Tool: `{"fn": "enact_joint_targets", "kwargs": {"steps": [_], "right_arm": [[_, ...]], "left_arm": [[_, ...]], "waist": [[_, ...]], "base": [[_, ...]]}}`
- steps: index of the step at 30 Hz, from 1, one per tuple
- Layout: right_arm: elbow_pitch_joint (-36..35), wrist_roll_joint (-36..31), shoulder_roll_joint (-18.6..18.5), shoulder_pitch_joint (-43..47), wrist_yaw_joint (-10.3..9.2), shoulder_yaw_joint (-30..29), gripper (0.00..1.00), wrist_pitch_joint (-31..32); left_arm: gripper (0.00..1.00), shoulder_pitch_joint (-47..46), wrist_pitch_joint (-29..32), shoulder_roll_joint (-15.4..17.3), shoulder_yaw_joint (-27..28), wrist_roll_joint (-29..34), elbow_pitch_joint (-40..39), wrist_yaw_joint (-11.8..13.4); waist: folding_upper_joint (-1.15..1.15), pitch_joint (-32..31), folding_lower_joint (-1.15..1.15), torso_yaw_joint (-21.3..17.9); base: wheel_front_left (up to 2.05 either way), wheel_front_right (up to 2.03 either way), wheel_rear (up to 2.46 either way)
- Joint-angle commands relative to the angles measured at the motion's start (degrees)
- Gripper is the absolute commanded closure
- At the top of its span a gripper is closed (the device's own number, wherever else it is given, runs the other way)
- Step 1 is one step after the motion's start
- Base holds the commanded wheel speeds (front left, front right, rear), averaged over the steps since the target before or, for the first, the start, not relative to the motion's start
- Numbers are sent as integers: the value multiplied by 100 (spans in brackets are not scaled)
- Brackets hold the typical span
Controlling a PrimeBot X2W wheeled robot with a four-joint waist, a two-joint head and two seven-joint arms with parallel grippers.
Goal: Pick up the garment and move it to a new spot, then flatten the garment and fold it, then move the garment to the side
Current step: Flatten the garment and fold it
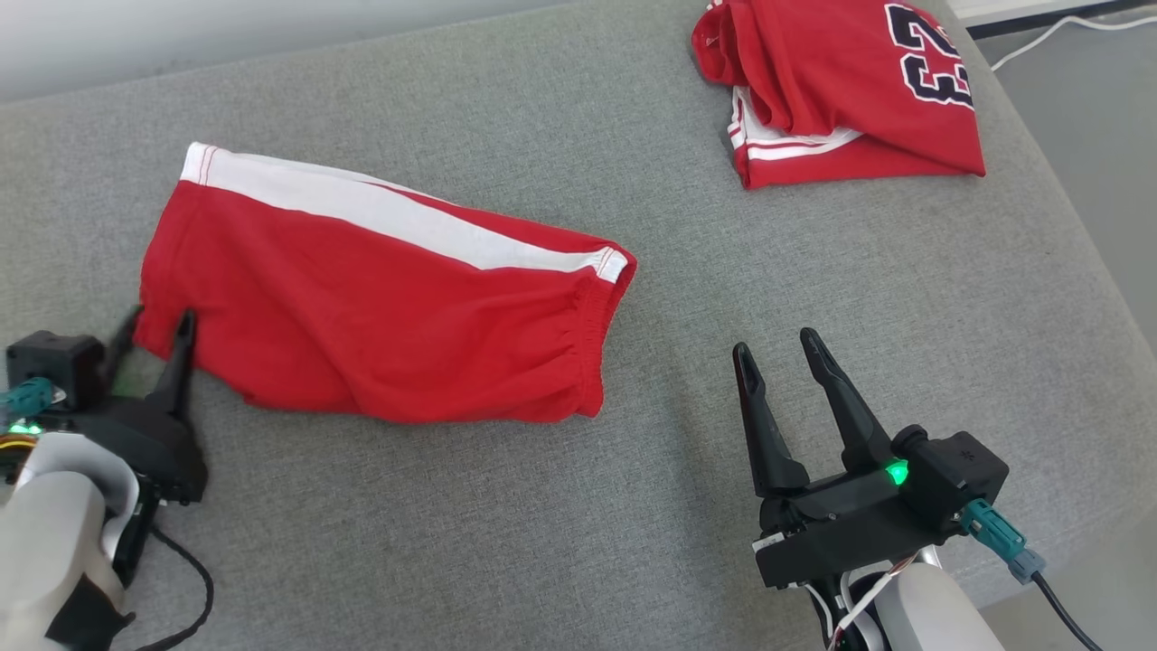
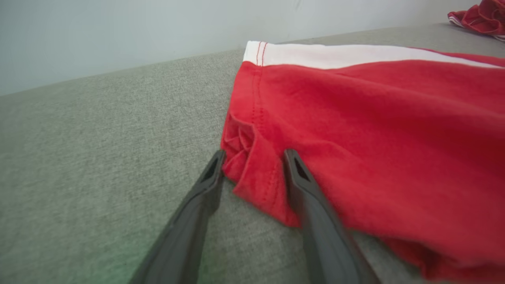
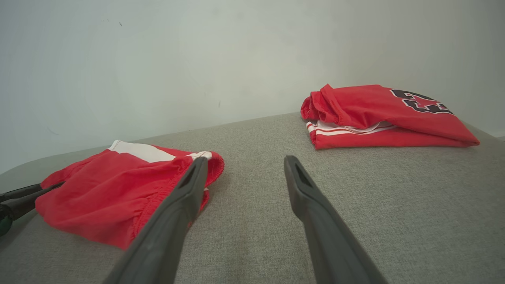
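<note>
Where the grey fabric surface [image 1: 506,542] runs back to a pale wall [image 3: 158,59], the red shorts [image 1: 362,307] lie fairly flat on its left half. Their white side stripe is along the far edge and the elastic waistband points right. Well apart from them, at the far right corner, sits a folded red jersey [image 1: 850,81] with white trim. A white cable [image 1: 1039,36] trails across the floor beyond that corner.

The jersey's top is cut off at the edge of the head view, so its dark numerals read only in part. One finger of the left gripper [image 1: 155,348] is blurred from above.

That gripper sits low at the near-left corner of the shorts, its pale forearm coming in from the lower left. Its fingers are apart and straddle a bunched fold of the hem, one tip against the fold's edge and the other lying along the cloth, not pinched tight. The right gripper [image 1: 776,344] hovers over bare surface just right of the waistband. Its fingers are spread wide, hold nothing and point toward the wall.
</note>
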Motion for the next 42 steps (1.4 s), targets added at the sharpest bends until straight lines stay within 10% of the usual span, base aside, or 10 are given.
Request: {"fn": "enact_joint_targets", "kwargs": {"steps": [1,38,39,40,42], "right_arm": [[14,-42,31,27,1,7,0,-6],[277,41,-266,753,1,-168,0,-5],[286,45,-270,738,1,-158,0,-6],[295,51,-272,723,1,-151,0,-6],[305,57,-280,692,1,-135,0,-6]], "left_arm": [[100,115,26,-118,-112,74,121,-44],[100,2353,-187,-726,298,214,-1596,686],[60,2351,-187,-724,319,249,-1645,696],[0,2369,-187,-742,344,266,-1687,703],[0,2446,-187,-745,421,352,-1787,759]], "waist": [[0,-32,0,16],[0,-1301,0,1109],[0,-1300,0,1108],[0,-1300,0,1107],[0,-1298,0,1106]], "base": [[0,0,0],[0,0,0],[0,0,0],[0,0,0],[0,0,0]]}}
